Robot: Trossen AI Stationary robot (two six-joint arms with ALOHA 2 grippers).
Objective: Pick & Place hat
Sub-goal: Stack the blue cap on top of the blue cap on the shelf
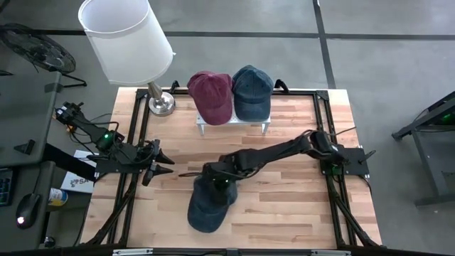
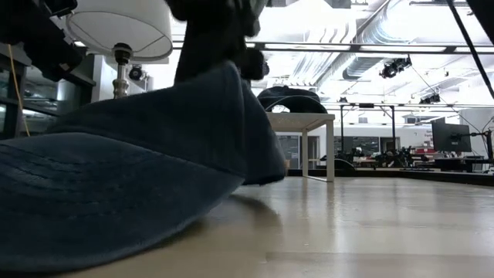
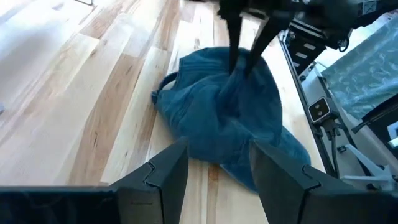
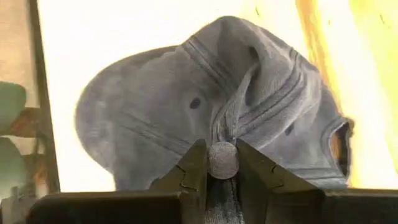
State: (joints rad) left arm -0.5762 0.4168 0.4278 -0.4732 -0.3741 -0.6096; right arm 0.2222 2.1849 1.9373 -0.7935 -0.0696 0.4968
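Hat [image 1: 208,206] pinched at its crown button by right hand [image 4: 222,163], being lifted off tabletop [image 1: 284,206] below; carrying and placing remaining. Left hand [image 3: 214,180] released, waiting alongside.

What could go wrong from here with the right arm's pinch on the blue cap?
The right gripper is shut on only a small fold at the crown of the dark blue cap, so the fabric could slip out on lifting. The white stand already carries a maroon cap and a second blue cap, leaving little room and risking knocking one off.
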